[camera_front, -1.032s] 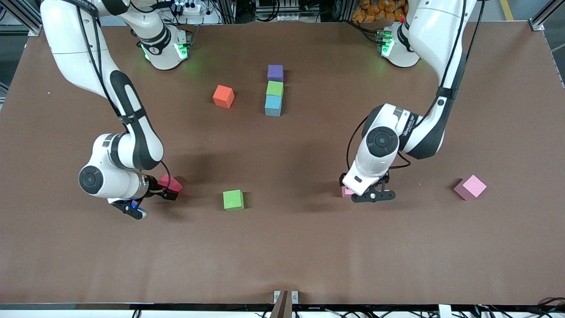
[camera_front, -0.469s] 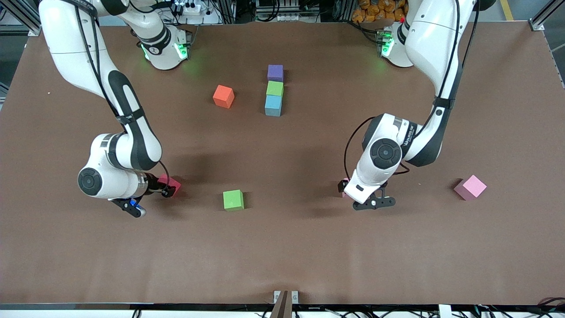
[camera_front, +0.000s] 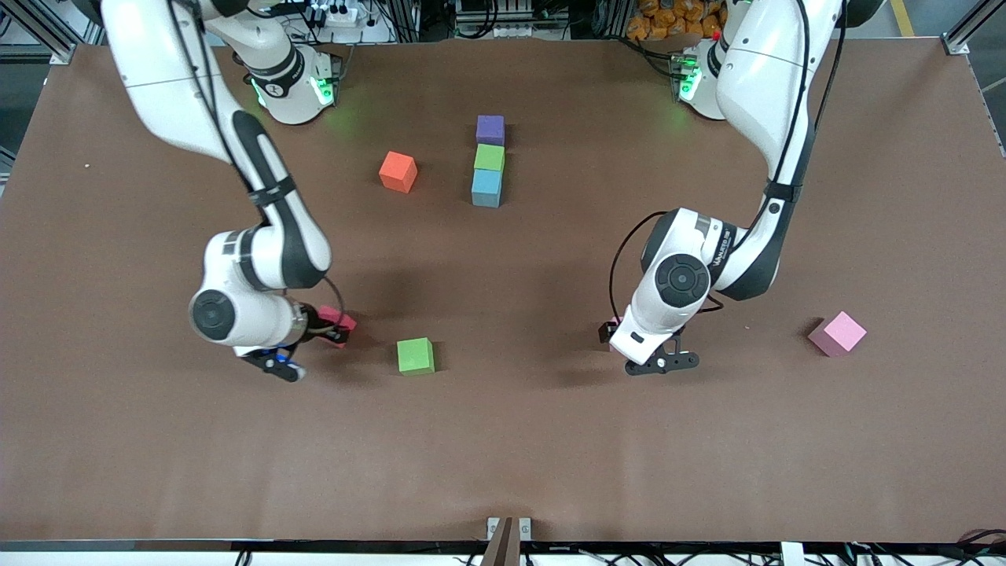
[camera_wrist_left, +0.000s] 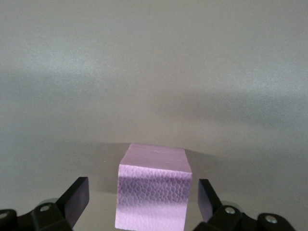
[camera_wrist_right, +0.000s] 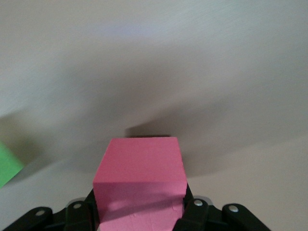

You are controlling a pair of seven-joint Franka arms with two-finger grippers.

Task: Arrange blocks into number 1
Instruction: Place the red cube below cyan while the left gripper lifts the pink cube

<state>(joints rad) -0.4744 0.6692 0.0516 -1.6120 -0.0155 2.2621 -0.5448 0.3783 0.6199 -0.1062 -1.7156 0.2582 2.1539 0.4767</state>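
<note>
A purple block (camera_front: 490, 130), a green block (camera_front: 489, 157) and a light blue block (camera_front: 486, 188) sit in a touching column near the robots' bases. My right gripper (camera_front: 334, 327) (camera_wrist_right: 139, 204) is shut on a red block (camera_front: 338, 318) (camera_wrist_right: 139, 178), held just off the table. A second green block (camera_front: 415, 355) (camera_wrist_right: 6, 167) lies beside it. My left gripper (camera_front: 619, 332) (camera_wrist_left: 143, 202) is open and straddles a pink block (camera_wrist_left: 154, 190) that rests on the table. Only a sliver of this pink block (camera_front: 616, 322) shows under the hand in the front view. Another pink block (camera_front: 838, 333) lies toward the left arm's end.
An orange cube (camera_front: 398, 171) sits beside the column, toward the right arm's end. The brown table mat (camera_front: 503, 448) is bare nearer the front camera.
My right gripper has shut on the red block and carried it toward the loose green block. The left gripper, still open, has shifted slightly around its pink block.
</note>
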